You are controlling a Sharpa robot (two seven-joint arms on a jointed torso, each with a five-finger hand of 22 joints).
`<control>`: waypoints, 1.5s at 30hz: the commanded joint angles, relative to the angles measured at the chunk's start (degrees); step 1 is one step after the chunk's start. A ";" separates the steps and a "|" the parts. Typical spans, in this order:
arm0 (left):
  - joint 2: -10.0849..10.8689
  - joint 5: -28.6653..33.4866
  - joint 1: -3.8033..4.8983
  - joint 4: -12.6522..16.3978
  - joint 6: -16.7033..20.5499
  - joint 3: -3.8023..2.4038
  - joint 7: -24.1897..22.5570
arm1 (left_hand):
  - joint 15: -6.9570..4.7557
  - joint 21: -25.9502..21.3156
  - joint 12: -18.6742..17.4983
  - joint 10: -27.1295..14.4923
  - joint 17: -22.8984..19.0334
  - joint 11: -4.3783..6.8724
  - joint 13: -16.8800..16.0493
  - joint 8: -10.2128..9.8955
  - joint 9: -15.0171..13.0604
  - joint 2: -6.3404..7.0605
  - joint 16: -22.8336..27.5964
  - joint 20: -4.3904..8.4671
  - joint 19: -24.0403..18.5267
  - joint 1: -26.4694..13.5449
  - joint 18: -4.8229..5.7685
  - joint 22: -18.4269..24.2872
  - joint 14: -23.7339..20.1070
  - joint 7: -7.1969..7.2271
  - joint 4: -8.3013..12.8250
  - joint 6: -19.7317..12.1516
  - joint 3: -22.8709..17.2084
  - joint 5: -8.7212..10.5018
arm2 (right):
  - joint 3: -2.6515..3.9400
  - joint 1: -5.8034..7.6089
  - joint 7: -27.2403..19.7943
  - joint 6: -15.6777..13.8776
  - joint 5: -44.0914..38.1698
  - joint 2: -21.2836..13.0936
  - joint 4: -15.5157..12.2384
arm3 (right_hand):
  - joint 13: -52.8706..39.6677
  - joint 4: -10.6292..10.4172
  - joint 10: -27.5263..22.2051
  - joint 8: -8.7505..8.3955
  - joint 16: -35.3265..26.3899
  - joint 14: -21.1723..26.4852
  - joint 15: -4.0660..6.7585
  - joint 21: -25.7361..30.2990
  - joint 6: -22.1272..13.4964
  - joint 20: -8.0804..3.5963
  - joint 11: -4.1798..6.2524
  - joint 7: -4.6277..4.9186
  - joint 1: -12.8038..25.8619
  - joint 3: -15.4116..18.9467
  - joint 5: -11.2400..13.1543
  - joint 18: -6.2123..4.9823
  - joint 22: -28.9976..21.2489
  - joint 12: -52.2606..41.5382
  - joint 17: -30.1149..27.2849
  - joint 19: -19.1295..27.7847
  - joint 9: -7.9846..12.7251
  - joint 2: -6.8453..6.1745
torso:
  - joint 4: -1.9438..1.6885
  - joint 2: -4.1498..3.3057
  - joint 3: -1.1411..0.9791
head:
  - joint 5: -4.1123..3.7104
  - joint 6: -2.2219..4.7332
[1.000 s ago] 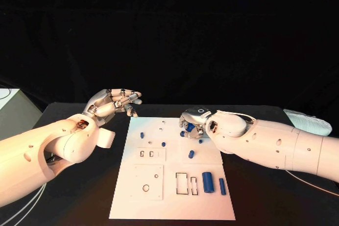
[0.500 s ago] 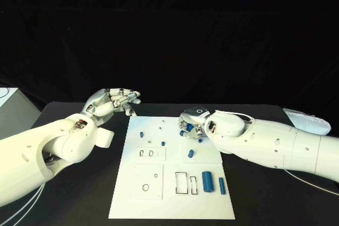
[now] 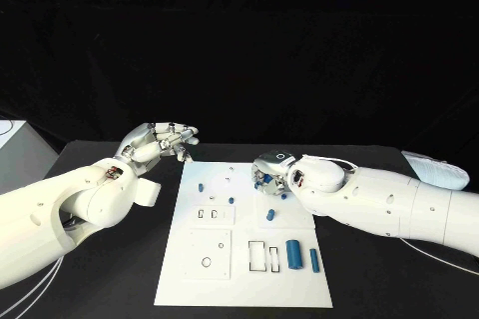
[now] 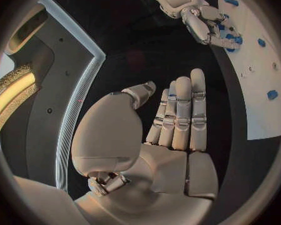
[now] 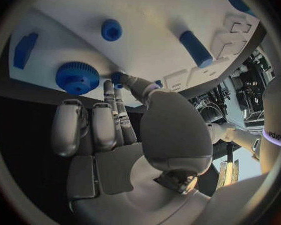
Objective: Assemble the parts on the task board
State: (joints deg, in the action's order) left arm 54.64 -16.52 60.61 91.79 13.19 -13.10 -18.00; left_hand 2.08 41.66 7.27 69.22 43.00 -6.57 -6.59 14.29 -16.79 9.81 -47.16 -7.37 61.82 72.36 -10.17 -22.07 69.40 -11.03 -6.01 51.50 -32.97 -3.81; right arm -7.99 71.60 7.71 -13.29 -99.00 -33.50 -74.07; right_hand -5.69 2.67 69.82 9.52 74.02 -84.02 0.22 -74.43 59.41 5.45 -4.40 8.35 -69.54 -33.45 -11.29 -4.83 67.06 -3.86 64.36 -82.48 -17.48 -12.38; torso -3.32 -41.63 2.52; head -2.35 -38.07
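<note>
The white task board [image 3: 239, 284] lies in the middle of the black table. My right hand [image 3: 269, 176] rests over its far right part, thumb and a finger pinching a small blue part [image 5: 117, 77] just above the board. Close by lie a blue gear [image 5: 77, 77], a blue knob [image 5: 111, 30] and a blue cylinder [image 5: 195, 48]. More blue parts lie on the board: a small peg [image 3: 201, 188], a short cylinder [image 3: 269, 214], a thick cylinder [image 3: 293, 254] and a thin rod [image 3: 313, 259]. My left hand [image 3: 160, 142] hovers off the board's far left corner, fingers straight and together [image 4: 181, 115], holding nothing.
Rectangular slots [image 3: 264, 257] and square plates with holes [image 3: 210, 255] mark the board's near half. A white box [image 3: 12, 149] stands at the table's left edge. A pale cloth [image 3: 439, 168] lies at the right edge.
The whole view has shifted a little. Both hands keep their places, the right one still on the small blue part.
</note>
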 commanded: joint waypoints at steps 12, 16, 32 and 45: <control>-0.04 -0.49 0.06 -0.03 -1.54 -0.08 0.36 | 0.00 0.45 0.37 -0.35 0.07 0.11 -0.12 -0.21 -0.07 -0.14 -0.24 0.06 -0.31 -0.17 -0.21 -0.12 -0.39 0.01 -0.18 -0.35 0.00 0.27 | -0.03 -0.18 -0.02 -4.14 -0.77 0.04 -0.28 | -1.17 0.28 2.86 1.90 1.03 -1.51 0.85 -1.24 2.55 -0.72 0.74 -0.71 -3.01 -3.58 1.03 0.74 1.78 -0.14 -0.11 -0.27 -1.86 2.85 | -0.07 -0.08 0.07 | -0.10 0.18; -0.01 -0.52 0.06 -0.16 -1.55 -0.08 0.46 | 0.00 0.48 0.38 -0.38 0.09 0.11 -0.14 -0.22 -0.09 -0.14 -0.26 0.06 -0.32 -0.13 -0.21 -0.14 -0.40 0.00 -0.16 -0.37 0.00 0.28 | -0.02 -0.22 0.44 -6.49 -0.78 -0.03 -0.50 | -1.73 0.83 4.13 2.77 1.28 -1.53 1.20 -2.00 3.48 -1.00 1.18 -1.05 -4.02 -4.34 1.20 0.91 2.89 -0.43 -0.01 -0.58 -2.69 3.99 | -0.06 -0.11 0.08 | -0.06 0.32; -0.09 -0.60 0.06 -0.41 -1.63 -0.08 0.46 | 0.01 0.58 0.39 -0.50 0.14 0.08 -0.18 -0.26 -0.13 -0.15 -0.34 0.05 -0.41 0.05 -0.22 -0.21 -0.48 -0.04 -0.07 -0.48 -0.03 0.28 | 0.19 -0.23 5.12 -14.47 -1.69 1.17 -0.62 | -2.33 1.43 4.86 3.50 1.53 -1.54 1.36 -3.34 3.68 -1.23 1.31 -1.09 -3.98 -4.67 0.43 1.28 4.89 -0.29 0.00 -1.18 -3.71 3.78 | -0.12 -0.21 0.21 | -0.12 1.19; -0.05 -0.71 0.09 0.20 -1.78 -0.13 0.51 | 0.02 0.63 0.40 -0.54 0.16 0.07 -0.21 -0.26 -0.15 -0.17 -0.37 0.04 -0.44 0.13 -0.22 -0.24 -0.52 -0.06 -0.03 -0.51 -0.05 0.28 | 0.31 -0.23 6.55 -15.95 -2.43 6.15 4.03 | -2.41 1.49 4.83 3.56 1.52 -1.53 1.35 -3.52 3.60 -1.23 1.31 -1.10 -3.83 -4.60 0.52 1.32 5.16 -0.19 -0.09 -1.26 -3.88 3.58 | -0.57 -0.78 0.40 | -0.30 1.62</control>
State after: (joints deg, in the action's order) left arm 54.64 -16.94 60.63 91.73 12.54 -13.17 -17.32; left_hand 2.08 42.10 7.49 69.00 43.11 -6.35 -6.71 14.29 -16.88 9.81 -47.16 -7.37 61.83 72.36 -10.17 -22.26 69.40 -11.04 -6.01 51.50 -32.97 -3.81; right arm -7.73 71.39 13.17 -27.75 -100.26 -27.68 -70.40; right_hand -6.79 3.96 73.21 12.87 75.34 -84.03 1.25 -77.72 62.76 4.31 -4.15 7.22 -72.73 -38.02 -10.75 -3.96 72.14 -4.03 64.32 -83.61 -20.15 -10.12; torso -3.67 -42.17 2.84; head -2.59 -36.59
